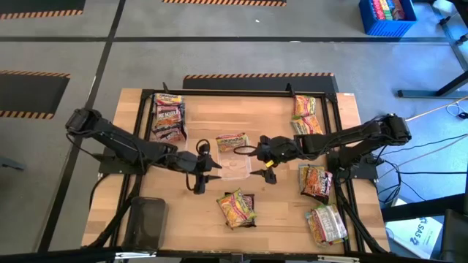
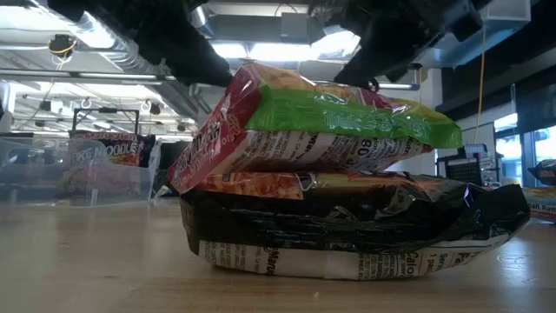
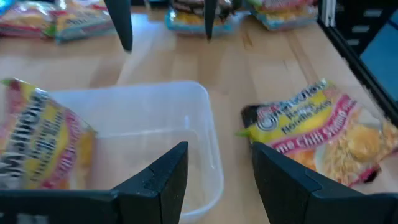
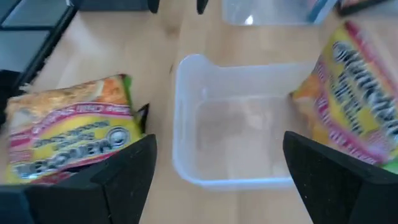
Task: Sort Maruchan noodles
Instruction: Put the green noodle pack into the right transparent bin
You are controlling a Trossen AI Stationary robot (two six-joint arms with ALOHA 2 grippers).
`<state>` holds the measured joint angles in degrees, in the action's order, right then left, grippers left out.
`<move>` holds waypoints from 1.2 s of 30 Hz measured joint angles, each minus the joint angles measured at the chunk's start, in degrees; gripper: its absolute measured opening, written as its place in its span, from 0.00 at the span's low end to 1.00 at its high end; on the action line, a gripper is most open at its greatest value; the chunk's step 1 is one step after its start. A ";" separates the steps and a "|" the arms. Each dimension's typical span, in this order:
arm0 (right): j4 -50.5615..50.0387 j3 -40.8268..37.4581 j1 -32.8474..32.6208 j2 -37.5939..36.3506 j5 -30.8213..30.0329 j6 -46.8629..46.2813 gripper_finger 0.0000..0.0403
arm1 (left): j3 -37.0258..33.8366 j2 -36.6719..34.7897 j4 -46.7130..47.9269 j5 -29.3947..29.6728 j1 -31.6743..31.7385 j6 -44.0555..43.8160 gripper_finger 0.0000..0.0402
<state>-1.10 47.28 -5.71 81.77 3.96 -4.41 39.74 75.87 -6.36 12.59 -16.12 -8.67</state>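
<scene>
Both grippers hover over the clear tray, centre frame, with nothing held.

Left gripper (image 1: 199, 166) half spread, right gripper (image 1: 268, 162) wide; Maruchan packets (image 1: 237, 207) stacked lower centre look light, crinkly and slippery, so I'd pinch a sealed edge. Clear tray (image 1: 235, 169) sits between.

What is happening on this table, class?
Two robot arms are sorting ramen packets. Both hover over a clear tray at the table's middle, the left pincer and right pincer open and holding nothing. One yellow packet leans in the tray. Others lie in piles around the table, including a stacked pair near the front edge.
</scene>
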 joint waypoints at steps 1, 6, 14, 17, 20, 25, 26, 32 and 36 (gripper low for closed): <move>0.80 -0.60 -0.45 -0.04 0.31 -1.06 0.82 | -0.03 0.88 -0.55 0.09 -0.58 -0.09 0.42; 2.52 -4.50 -4.14 -1.15 0.07 -7.29 0.82 | -0.03 4.71 -1.61 0.05 -3.45 -2.66 0.42; 9.08 -6.90 -11.68 1.79 -5.38 -12.34 0.82 | -0.03 7.26 -3.19 0.02 -6.19 -7.86 0.42; 9.54 -6.98 -13.23 2.76 -6.62 -14.67 0.82 | -0.03 7.24 -3.38 -0.01 -7.17 -9.41 0.42; 11.63 -7.03 -15.05 4.34 -7.72 -16.18 0.82 | -0.03 7.22 -3.39 -0.01 -8.45 -10.55 0.42; 17.53 -6.98 -18.03 8.15 -7.57 -16.80 0.82 | -0.03 8.07 -3.13 0.10 -10.95 -12.35 0.42; 18.52 -6.98 -18.43 8.83 -7.54 -17.19 0.82 | -0.03 8.39 -3.39 0.22 -11.41 -13.07 0.42; 23.47 -6.96 -21.19 14.10 -9.43 -20.37 0.82 | -0.03 13.58 -5.44 4.44 -14.14 -16.58 0.42; 25.66 -6.96 -23.18 16.67 -9.41 -20.87 0.82 | -0.03 18.12 -11.45 4.49 -15.53 -16.70 0.42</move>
<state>24.56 40.32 -28.89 98.44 -5.45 -25.28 39.70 93.99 -17.81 17.08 -31.65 -25.36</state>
